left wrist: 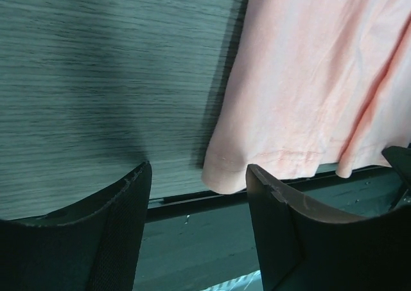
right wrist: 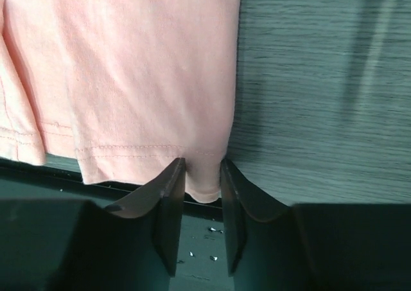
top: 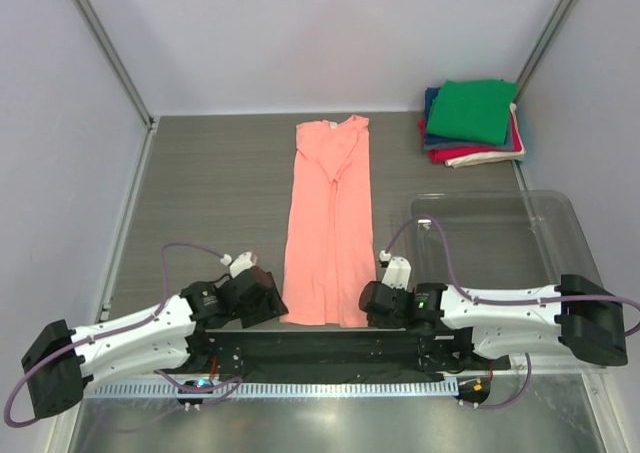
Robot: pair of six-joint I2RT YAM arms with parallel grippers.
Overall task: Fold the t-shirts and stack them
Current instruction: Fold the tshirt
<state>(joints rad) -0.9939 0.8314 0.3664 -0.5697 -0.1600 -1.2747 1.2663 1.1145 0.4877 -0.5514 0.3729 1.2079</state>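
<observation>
Salmon-pink t-shirt, a long strip on the table, collar far, hem at near edge
Right hem corner pinched in narrowed right gripper; left gripper spread wide about left corner, contact unclear; far-right folded stack mostly hidden under its green shirt

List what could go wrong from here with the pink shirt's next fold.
1. The right pincer appears to pinch only the very tip of the salmon-pink t-shirt hem, so the cloth may slip out on the lift.
2. The left pincer is open, with its hem corner off-centre near one finger. Closing could miss the corner, and a one-sided lift would skew the fold.
</observation>
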